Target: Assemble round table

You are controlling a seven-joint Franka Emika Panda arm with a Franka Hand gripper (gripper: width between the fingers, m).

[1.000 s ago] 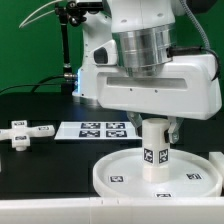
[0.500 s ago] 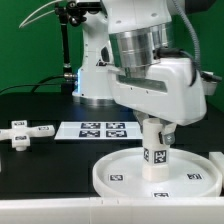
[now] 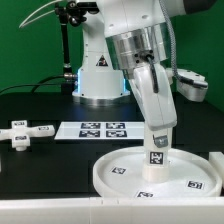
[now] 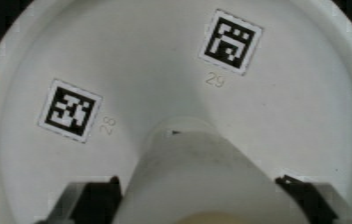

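Note:
The large round white disc [image 3: 112,170] lies rim up on the black table in the front. The short white cylindrical leg [image 3: 155,163] stands upright on its middle, a tag facing the camera. My gripper [image 3: 158,137] comes down from above and is shut on the leg's upper part. In the wrist view the leg [image 4: 199,165] fills the gap between the two dark fingers [image 4: 98,200], and the disc [image 4: 120,60] with two tags lies below. The white cross-shaped foot [image 3: 22,130] with tags lies apart at the exterior view's left.
The marker board [image 3: 100,129] lies flat behind the disc. The robot base [image 3: 100,75] and a black post [image 3: 65,50] stand at the back. A white piece [image 3: 217,160] shows at the exterior view's right edge, next to the disc.
My hand has turned about the leg's axis, from broadside to the camera to edge-on. The leg stays upright on the disc. The foot has not moved.

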